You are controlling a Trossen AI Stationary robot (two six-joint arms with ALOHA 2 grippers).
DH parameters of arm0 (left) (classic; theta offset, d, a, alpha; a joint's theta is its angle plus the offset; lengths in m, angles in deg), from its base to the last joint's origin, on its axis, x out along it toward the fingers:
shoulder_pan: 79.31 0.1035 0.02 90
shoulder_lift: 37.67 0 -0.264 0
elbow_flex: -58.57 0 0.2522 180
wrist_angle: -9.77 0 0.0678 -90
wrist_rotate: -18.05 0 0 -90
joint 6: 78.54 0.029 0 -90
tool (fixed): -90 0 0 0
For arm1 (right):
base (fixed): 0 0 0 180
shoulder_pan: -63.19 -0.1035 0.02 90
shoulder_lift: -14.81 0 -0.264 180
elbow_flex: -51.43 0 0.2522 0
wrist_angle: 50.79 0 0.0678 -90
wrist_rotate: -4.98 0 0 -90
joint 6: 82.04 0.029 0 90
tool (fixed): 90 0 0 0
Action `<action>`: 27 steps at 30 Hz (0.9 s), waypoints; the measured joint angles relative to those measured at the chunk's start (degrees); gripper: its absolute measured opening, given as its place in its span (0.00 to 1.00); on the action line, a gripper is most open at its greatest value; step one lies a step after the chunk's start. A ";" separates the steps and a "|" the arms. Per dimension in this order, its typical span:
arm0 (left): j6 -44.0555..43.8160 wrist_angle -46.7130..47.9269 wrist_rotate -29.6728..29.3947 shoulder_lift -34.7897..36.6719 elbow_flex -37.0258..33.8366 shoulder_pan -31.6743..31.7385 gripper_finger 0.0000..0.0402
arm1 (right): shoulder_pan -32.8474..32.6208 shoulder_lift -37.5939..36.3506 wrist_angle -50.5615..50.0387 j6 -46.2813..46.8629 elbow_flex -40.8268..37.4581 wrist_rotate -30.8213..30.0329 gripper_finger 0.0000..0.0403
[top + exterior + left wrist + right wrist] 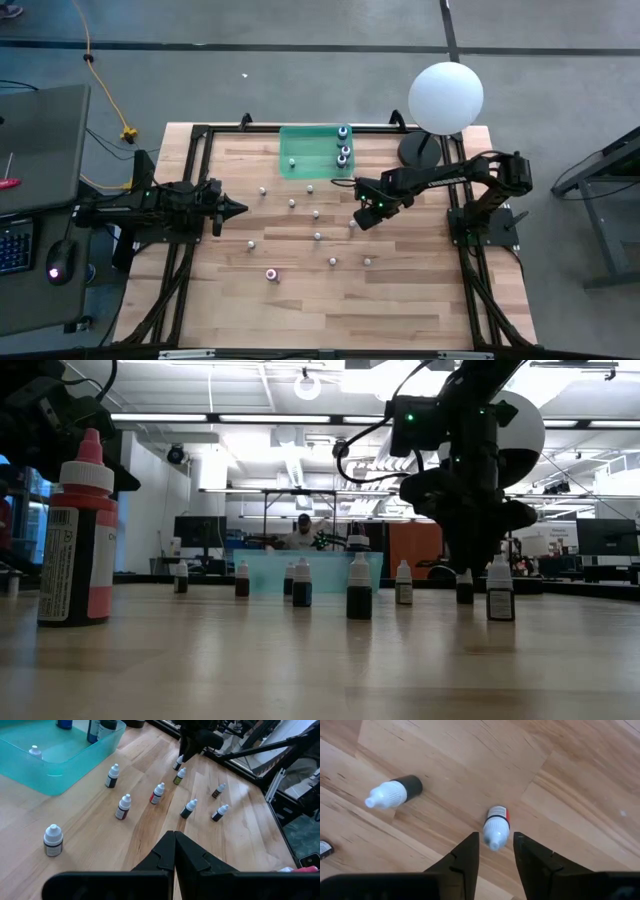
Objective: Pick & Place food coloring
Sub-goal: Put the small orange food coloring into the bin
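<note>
Several tiny food coloring bottles with white caps stand upright and scattered on the wooden table. A few more stand in the green tray at the far edge. My right gripper is open and points down over one bottle with a red label. Its two fingers stand on either side of the bottle's white cap with a gap on each side. Another bottle with a dark body stands close by. My left gripper is shut and empty at the table's left side; it also shows in the left wrist view.
A white globe lamp stands on its dark base at the far right corner, behind my right arm. A pink-labelled bottle stands toward the near edge and looms large in the low view. A person sits far behind the table.
</note>
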 joint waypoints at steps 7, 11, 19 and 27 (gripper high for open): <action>0.00 0.00 0.00 0.00 0.00 0.01 0.00 | -0.02 0.00 0.73 0.00 0.00 -0.42 0.28; 0.00 0.00 0.00 0.00 -0.01 -0.01 0.00 | -0.02 0.00 0.67 0.00 0.00 -0.52 0.28; 0.00 0.00 0.00 0.00 0.01 0.00 0.00 | -0.02 0.00 0.62 -0.09 0.02 -0.50 0.22; 0.00 0.00 0.00 0.01 0.00 0.01 0.00 | -0.02 0.00 0.62 -0.42 0.07 -0.07 0.14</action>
